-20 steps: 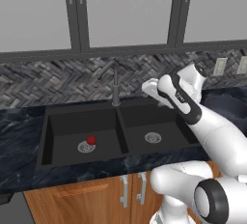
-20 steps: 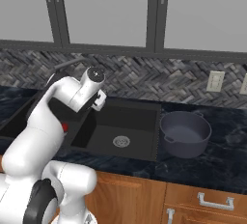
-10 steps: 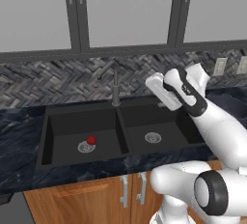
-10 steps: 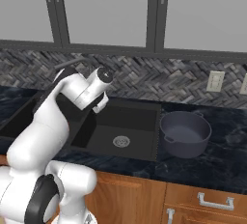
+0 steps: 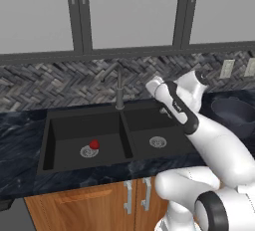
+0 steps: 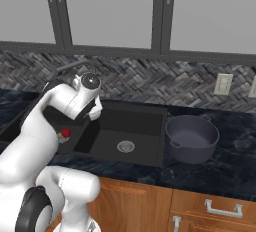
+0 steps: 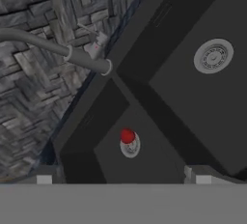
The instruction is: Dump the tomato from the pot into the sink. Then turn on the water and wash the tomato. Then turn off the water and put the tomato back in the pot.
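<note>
We see the tomato (image 5: 94, 144) on the left drain of the sink (image 5: 84, 121), the pot (image 6: 192, 137) empty beside, so our gripper (image 7: 123, 177) hangs wide apart, holding nothing, probably to reach the faucet (image 7: 58, 50).

pot (image 5: 234, 115) half behind the arm

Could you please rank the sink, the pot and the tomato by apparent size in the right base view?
1. Matte black double-basin sink, partly hidden by the arm.
2. Dark round deep pot.
3. Small glossy red tomato.
</note>
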You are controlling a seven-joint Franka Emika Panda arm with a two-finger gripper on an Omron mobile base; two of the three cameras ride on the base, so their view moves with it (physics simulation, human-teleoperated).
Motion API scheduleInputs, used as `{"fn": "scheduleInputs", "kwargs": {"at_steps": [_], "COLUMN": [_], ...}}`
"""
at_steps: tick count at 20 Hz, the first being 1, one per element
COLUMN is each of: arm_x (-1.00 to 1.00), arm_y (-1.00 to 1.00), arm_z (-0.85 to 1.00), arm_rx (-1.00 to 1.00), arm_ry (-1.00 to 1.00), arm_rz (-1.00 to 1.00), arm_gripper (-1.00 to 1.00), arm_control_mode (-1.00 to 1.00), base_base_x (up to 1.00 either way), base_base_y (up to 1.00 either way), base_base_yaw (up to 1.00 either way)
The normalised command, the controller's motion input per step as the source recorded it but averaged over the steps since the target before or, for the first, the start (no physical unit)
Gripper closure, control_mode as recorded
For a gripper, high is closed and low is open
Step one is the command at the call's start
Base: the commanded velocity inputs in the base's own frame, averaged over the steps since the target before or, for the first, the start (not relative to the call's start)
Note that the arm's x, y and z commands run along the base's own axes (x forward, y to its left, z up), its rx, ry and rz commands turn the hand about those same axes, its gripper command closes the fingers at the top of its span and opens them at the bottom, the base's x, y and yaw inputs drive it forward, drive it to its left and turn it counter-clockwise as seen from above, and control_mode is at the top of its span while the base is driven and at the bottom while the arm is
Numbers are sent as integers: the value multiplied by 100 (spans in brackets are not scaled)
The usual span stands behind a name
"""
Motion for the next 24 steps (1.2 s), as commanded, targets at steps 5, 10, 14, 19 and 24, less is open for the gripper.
{"fn": "scheduleInputs", "kwargs": {"at_steps": [5, 10, 14, 19, 24], "arm_x": [4, 13, 19, 27, 28], "arm_y": [1, 0, 0, 0, 0], "arm_z": [-5, 0, 0, 0, 0], "arm_rx": [2, 5, 6, 5, 6], "arm_ry": [7, 1, 0, 0, 0], "arm_rz": [-20, -18, -15, -6, 0], "arm_gripper": [-100, -100, -100, -100, -100], "arm_control_mode": [-100, -100, -100, -100, -100], "base_base_x": [0, 0, 0, 0, 0], "base_base_y": [0, 0, 0, 0, 0], "base_base_yaw": [0, 0, 0, 0, 0]}}
